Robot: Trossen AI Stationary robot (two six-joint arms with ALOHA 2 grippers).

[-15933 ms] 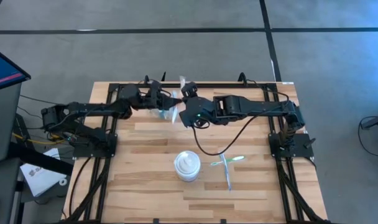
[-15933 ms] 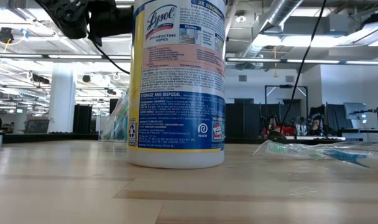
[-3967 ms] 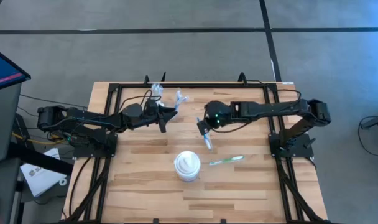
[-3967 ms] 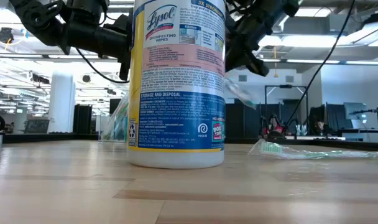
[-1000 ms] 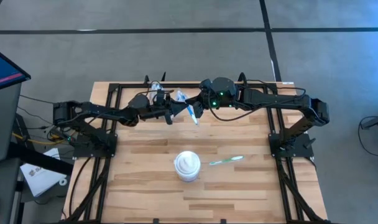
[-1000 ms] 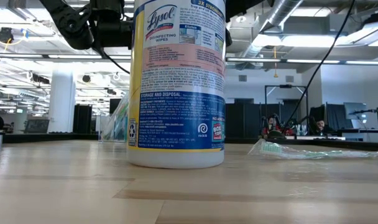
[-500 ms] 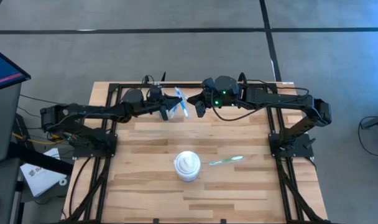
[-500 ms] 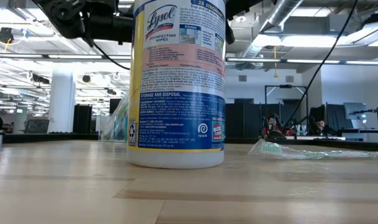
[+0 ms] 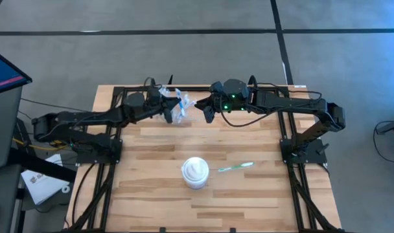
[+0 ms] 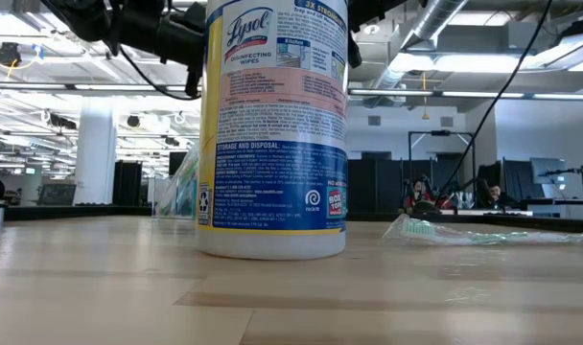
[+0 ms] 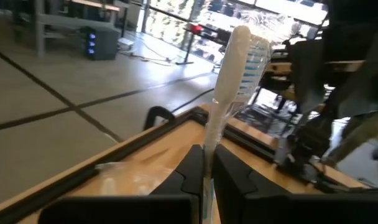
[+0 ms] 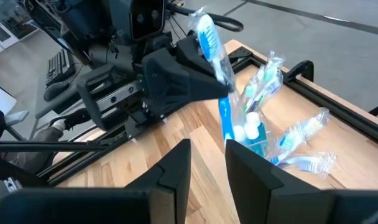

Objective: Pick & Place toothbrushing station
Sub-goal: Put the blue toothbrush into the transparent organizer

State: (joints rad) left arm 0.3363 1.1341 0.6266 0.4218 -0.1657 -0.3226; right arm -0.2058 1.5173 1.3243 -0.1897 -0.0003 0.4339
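My left gripper is shut on a blue toothbrush in a clear wrapper, above the table's far middle. My right gripper hovers just right of it, open, with nothing between its fingers. Below and beyond the brush stands a clear cup on the wood, holding white-capped tubes and wrapped toothbrushes. A green toothbrush in its wrapper lies flat on the table right of centre. My left gripper pinches the blue toothbrush's handle between its two fingers, about midway along it. The fingers come level from the table's left and lie across the handle. The brush stands nearly upright and clear of the table, bristle head up, handle end hanging below the fingers.
A white wipes tub stands near the table's middle and fills the low view. Black frame rails run along the far edge and both sides. Bare wood lies toward the near edge.
My left gripper has drawn the blue toothbrush toward the table's left and far edge and has sunk a little, rolling as it went. The brush, a second ago beside my right gripper's fingers, now stands apart from them. My right arm has moved a little down and across.
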